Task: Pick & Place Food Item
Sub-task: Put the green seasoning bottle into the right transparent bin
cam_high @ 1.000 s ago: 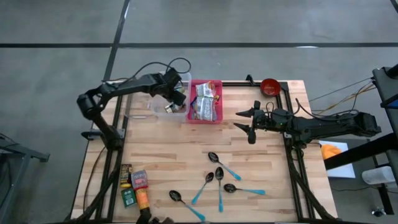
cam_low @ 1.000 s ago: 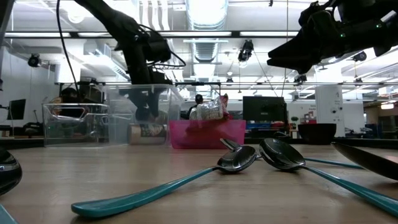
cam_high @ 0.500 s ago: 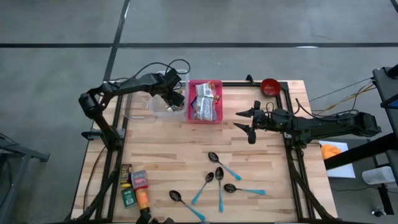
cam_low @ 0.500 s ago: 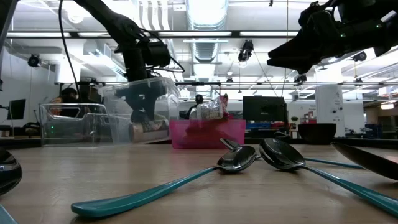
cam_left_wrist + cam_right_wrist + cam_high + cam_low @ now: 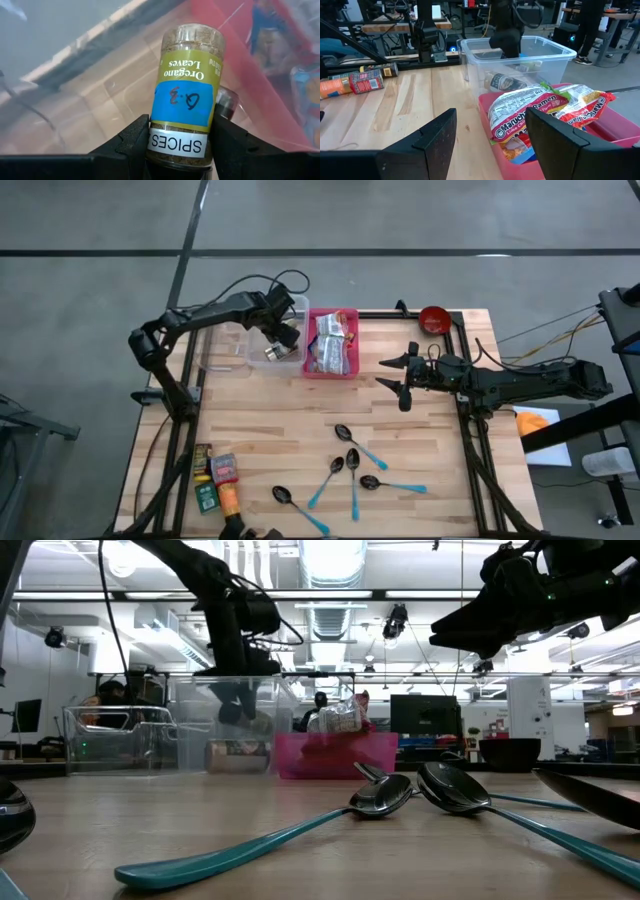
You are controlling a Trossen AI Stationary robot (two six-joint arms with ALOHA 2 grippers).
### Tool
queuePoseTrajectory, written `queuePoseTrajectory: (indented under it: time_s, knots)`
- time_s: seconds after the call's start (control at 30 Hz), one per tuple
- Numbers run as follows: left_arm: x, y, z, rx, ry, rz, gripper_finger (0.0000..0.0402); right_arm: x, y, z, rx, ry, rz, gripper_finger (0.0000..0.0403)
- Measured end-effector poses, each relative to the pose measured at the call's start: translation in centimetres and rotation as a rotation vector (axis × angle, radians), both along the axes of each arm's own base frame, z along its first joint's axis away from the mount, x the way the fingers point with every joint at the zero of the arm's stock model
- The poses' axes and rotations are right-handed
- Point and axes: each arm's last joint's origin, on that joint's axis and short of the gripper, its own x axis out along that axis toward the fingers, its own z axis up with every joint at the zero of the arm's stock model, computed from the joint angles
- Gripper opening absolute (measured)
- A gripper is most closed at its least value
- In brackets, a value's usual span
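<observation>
- The left gripper [image 5: 181,150] has its jaws clenched on an oregano jar [image 5: 187,95], gripping it at the "SPICES" band near the cap end; the yellow-green label with a blue sticker faces the wrist camera.
- In the high view that gripper [image 5: 283,337] sits at the upper left of the table, inside a clear plastic bin [image 5: 220,346], with the jar [image 5: 274,353] just beside it.
- A second dark-capped bottle [image 5: 506,81] lies in the same bin.
- Touching the bin's right side is a pink bin [image 5: 347,367] filled with ramen packets [image 5: 530,111].
- The right gripper [image 5: 398,377] hovers at centre right of the frame, jaws released and holding nothing.
- A red bowl [image 5: 433,318] sits at the upper right corner of the table [image 5: 270,430].
- Five teal-handled spoons [image 5: 352,465] lie at lower centre.
- More spice containers [image 5: 218,480] lie at the lower left.
</observation>
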Motion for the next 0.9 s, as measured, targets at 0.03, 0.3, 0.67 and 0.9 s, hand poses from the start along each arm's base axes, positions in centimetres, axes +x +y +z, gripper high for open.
queuePoseTrajectory:
  time_s: [0.03,0.3,0.67,0.9]
  knots:
    - [0.1,0.1,0.4,0.009,-0.003,-0.013,0.0169,0.0,0.0,0.0,0.0,0.0,0.0,0.0235]
    - [1.2,-0.8,1.3,0.06,0.043,-0.301,0.0169,0.0,0.0,0.0,0.0,0.0,0.0,0.0235]
    - [2.1,-0.4,-1.4,0.021,0.12,-0.456,0.0169,0.0,0.0,0.0,-0.002,0.0,0.0,0.0235]
    - [2.2,-0.3,-2.2,0.007,0.127,-0.444,0.0169,0.0,0.0,0.0,0.0,0.0,0.0,0.0235]
